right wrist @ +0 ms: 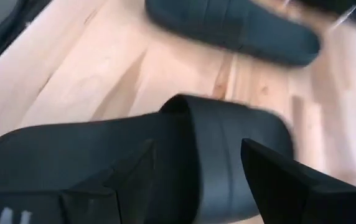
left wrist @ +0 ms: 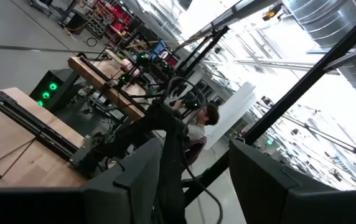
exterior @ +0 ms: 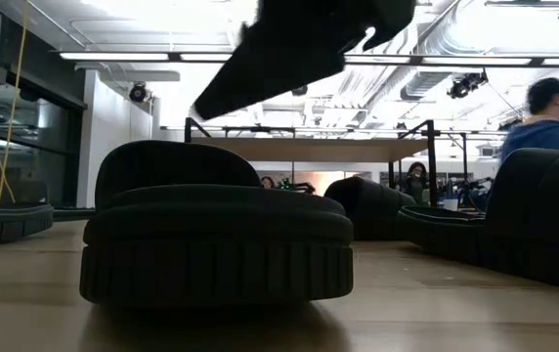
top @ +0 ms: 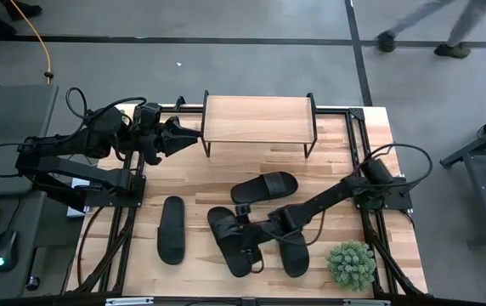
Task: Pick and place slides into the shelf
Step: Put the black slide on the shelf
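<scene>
While the table (top: 328, 183) carries all four slides, the shelf (top: 258, 118) stands bare at its far edge, its wooden top on thin black legs; the left arm waits beside the shelf's left end, left gripper (top: 190, 138) raised off the surface, fingers parted and grasping nothing. One slide (top: 172, 229) lies alone near the left; another slide (top: 264, 187) lies angled at centre; a third slide (top: 231, 240) and a fourth slide (top: 289, 245) lie side by side near the front. The right gripper (top: 245, 228) sits over the third slide, fingers (right wrist: 277, 180) spread wide astride its strap, not clenched. A green plant (top: 350, 264) occupies the front right corner.
</scene>
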`<state>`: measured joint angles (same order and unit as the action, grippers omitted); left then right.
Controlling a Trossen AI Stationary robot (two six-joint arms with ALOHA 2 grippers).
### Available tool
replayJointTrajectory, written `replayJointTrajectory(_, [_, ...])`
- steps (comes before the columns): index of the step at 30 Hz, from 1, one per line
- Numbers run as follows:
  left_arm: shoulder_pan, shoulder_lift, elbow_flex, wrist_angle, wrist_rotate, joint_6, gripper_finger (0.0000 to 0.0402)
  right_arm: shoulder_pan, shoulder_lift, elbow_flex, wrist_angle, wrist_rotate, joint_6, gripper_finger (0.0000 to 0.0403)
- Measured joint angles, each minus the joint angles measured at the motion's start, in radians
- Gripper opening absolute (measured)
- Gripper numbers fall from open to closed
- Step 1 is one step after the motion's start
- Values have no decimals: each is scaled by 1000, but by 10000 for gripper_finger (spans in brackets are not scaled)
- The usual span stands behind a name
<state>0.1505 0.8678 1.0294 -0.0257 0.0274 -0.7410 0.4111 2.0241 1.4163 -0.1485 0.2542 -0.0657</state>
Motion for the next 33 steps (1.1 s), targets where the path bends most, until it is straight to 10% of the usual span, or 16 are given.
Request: replayJointTrajectory(33, [0,0,0,-9,53,2,177,-19,136,69,-8,104,135,228])
